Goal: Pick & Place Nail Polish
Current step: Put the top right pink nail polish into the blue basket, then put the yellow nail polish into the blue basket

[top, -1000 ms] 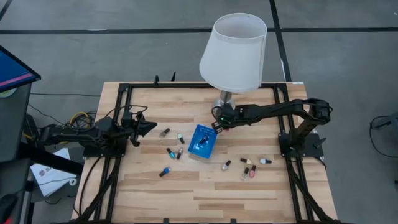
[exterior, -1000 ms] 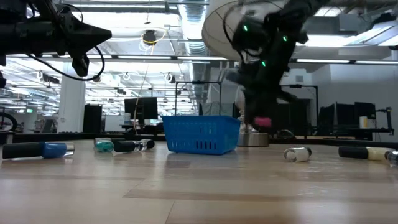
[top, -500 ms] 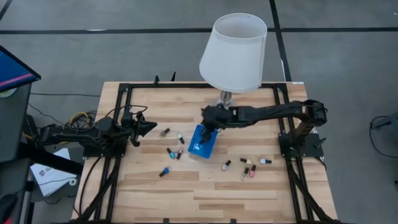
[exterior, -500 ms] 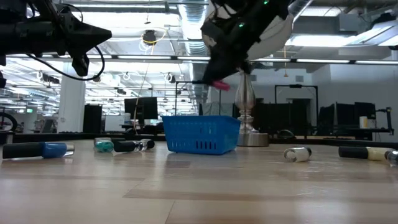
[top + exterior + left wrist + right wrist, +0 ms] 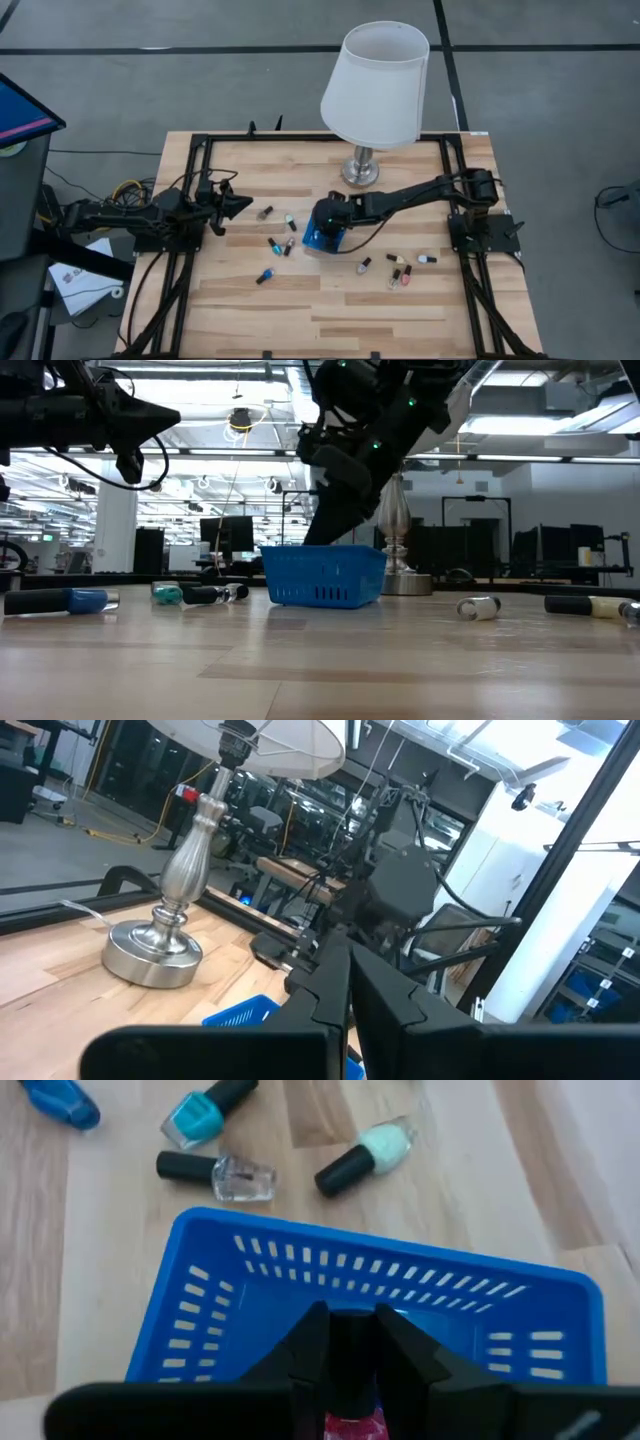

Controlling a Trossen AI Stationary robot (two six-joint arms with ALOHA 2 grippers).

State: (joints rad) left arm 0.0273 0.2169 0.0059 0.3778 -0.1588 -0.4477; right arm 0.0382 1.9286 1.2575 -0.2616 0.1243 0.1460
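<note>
Between my right gripper's [image 5: 350,1370] fingers I have a pink nail polish bottle [image 5: 352,1429] clamped by its dark cap, hanging directly over the open blue basket [image 5: 200,1295]. It looks light, hard and slick, probably glass, so I'd keep hold at the cap and release low. Below, the basket's walls leave modest room. Beyond its far wall four more bottles [image 5: 215,1175] lie on the tabletop [image 5: 100,1260]. My left gripper [image 5: 228,207] waits well away, closed and empty.
</note>
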